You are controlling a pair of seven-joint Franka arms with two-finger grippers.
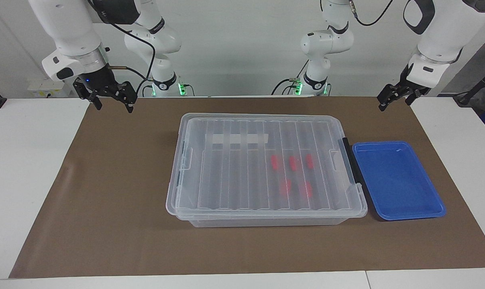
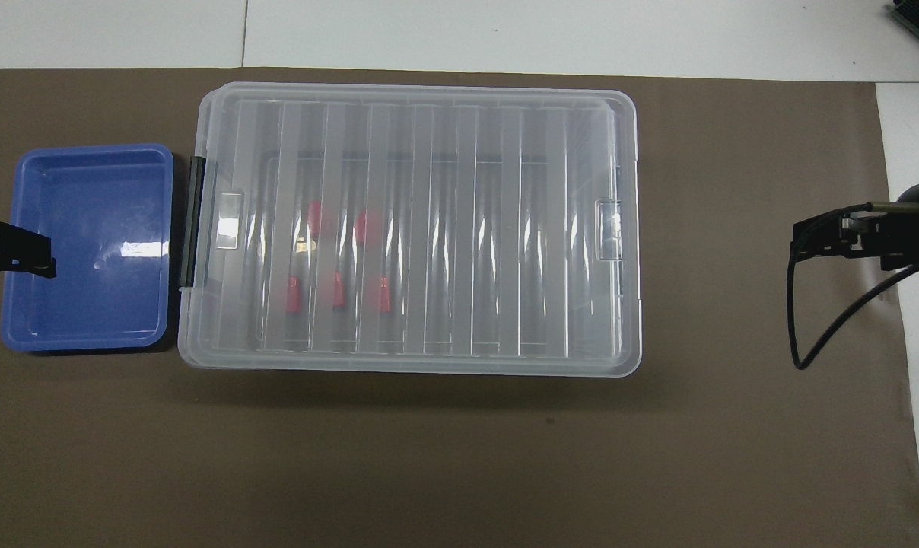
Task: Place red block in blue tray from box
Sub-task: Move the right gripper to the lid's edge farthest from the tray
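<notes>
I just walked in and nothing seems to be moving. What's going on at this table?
Nothing is being handled yet. The clear box sits mid-table with its lid on and five red blocks inside. The empty blue tray lies beside it, toward the left arm's end. The left gripper and right gripper both hang open and empty over the mat's ends, waiting.

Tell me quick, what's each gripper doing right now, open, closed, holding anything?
Left gripper: open, holding nothing, raised at the blue tray's end of the table.
Right gripper: open, holding nothing, raised over the brown mat.
</notes>
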